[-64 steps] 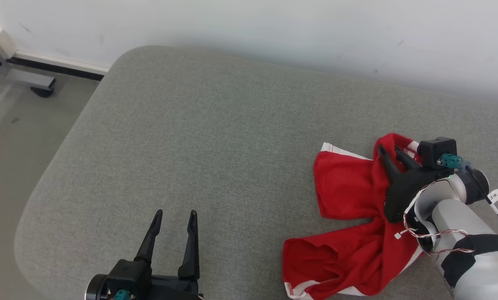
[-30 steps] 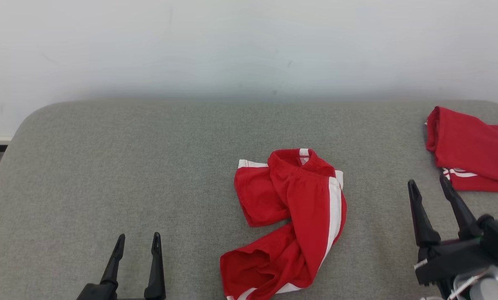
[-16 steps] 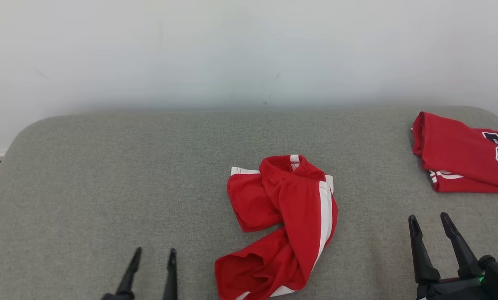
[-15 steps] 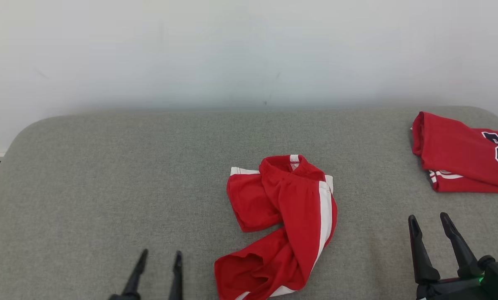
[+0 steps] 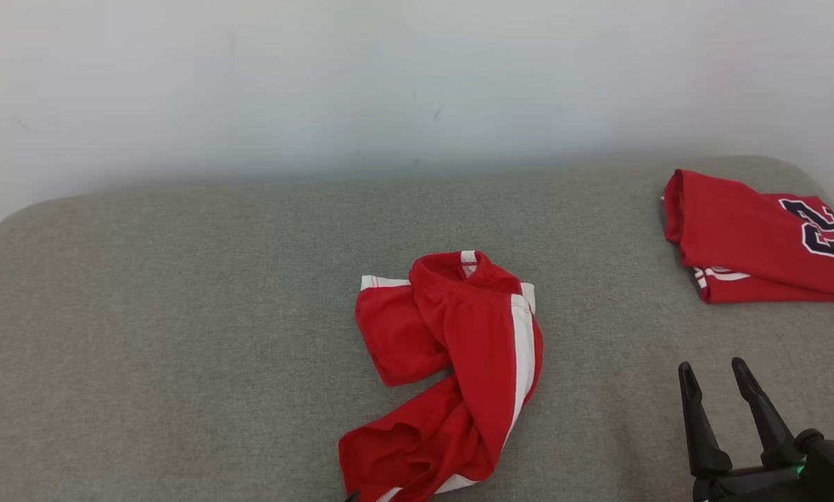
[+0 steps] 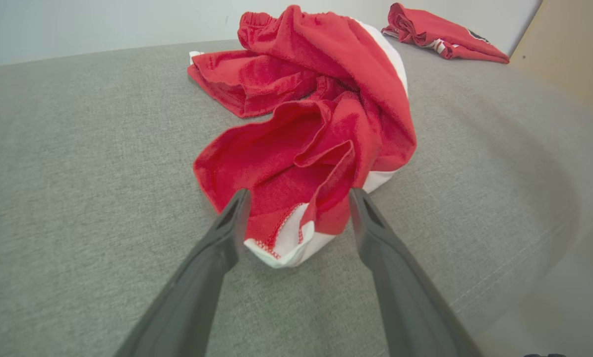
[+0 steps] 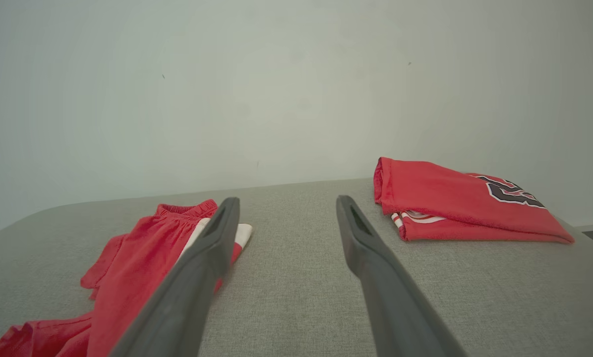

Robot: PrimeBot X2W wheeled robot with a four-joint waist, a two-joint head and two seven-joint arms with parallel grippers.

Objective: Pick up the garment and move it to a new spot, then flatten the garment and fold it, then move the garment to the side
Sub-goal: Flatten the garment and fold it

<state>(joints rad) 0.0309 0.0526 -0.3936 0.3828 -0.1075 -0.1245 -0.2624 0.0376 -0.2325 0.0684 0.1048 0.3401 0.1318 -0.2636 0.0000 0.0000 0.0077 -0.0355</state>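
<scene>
The crumpled red shorts with white side stripes [image 5: 459, 348] lie on the grey fabric cushion [image 5: 180, 314]. Their nearest white-edged hem [image 6: 286, 248] sits just between the two fingertips of the left claw [image 6: 299, 193], and the rest of the cloth stretches away ahead of this claw. The left claw is spread fully and holds nothing. The right claw [image 5: 710, 364] is also spread wide and empty. The shorts are well apart on its left side, and a folded red jersey with a dark number [image 5: 752, 244] lies ahead of it, to its right.

The risk, I think, is this: the hem is bunched in several layers, so if the left claw closes here it may pinch only one layer, or a whole fold, and the twisted leg will not open when pulled. The low fingertips may also catch the cushion cloth.

Compared with half a second ago, the left claw has advanced to the hem, and the head view now shows almost nothing of it at the bottom edge. The camera has shifted a little; the shorts keep the same shape
</scene>
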